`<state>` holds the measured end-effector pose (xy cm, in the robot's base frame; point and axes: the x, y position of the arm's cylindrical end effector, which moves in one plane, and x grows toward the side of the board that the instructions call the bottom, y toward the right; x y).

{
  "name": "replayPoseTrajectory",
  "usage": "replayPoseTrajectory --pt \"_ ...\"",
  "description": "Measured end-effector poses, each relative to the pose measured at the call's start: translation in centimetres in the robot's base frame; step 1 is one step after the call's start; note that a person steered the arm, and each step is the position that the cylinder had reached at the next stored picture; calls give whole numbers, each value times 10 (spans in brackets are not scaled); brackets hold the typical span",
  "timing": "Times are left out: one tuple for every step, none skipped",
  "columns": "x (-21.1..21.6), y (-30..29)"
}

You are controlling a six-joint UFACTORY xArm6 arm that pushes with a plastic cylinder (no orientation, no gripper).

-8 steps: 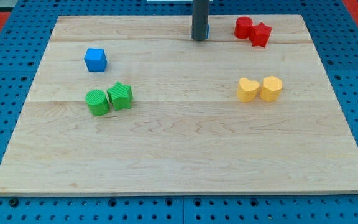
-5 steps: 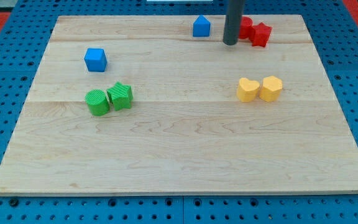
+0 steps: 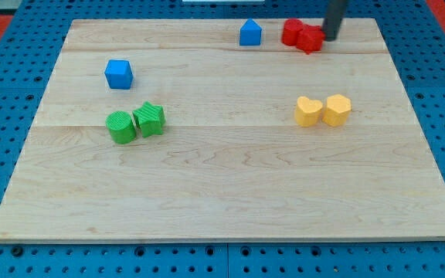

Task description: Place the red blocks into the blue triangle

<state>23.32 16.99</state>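
Left to right on the wooden board: blue cube at upper left, alone. Below it, green cylinder and green star-ish block, side by side and touching.

Top edge, centre: blue triangle, apex pointing to the view's top, base toward the view's bottom. No obvious long axis from this angle.

Just to its right, a small gap, then the two red blocks: rounded red block and red star-shaped block, pressed together. As a pair their long axis runs roughly left-right, dipping slightly toward the view's bottom on the right. They are beside the triangle, not touching it.

My tip sits against the right side of the red star-shaped block, rod going out of the view's top. It's a bare rod, nothing to open or close, holding nothing.

Mid-right: yellow heart-shaped block and yellow hexagonal block, touching, well apart from the reds.
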Motion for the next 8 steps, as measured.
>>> replayPoseTrajectory --pt "-2 -20" --pt "-12 -22" --pt "-24 -25" --pt "-36 -17" --pt "-36 -49" --pt "-36 -83" --pt "-40 -119" --pt "-41 -87"
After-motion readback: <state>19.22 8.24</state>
